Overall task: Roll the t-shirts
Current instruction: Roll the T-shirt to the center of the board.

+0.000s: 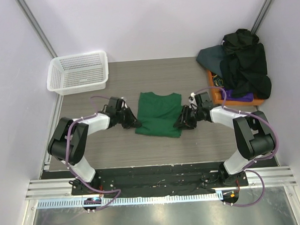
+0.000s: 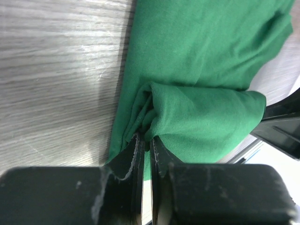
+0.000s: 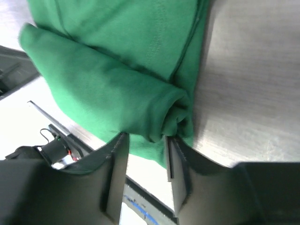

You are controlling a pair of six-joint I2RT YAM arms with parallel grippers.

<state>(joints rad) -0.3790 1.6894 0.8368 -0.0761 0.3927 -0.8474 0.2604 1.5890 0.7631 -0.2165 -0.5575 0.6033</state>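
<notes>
Green t-shirt (image 1: 159, 109) flat at mid-counter (image 1: 138, 75), near hem rolled into a short tube, left gripper (image 2: 146, 140) pressed together, pinching the roll's left end, right gripper (image 3: 146, 138) spread, roll's right end between its fingers, dark t-shirts (image 1: 243, 63) heaped on orange tray (image 1: 224, 99)

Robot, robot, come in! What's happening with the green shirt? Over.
Left end effector shut on green t-shirt. Right end effector open, straddling the roll's end. Near edge rolled, rest flat. Nothing in the way.
</notes>
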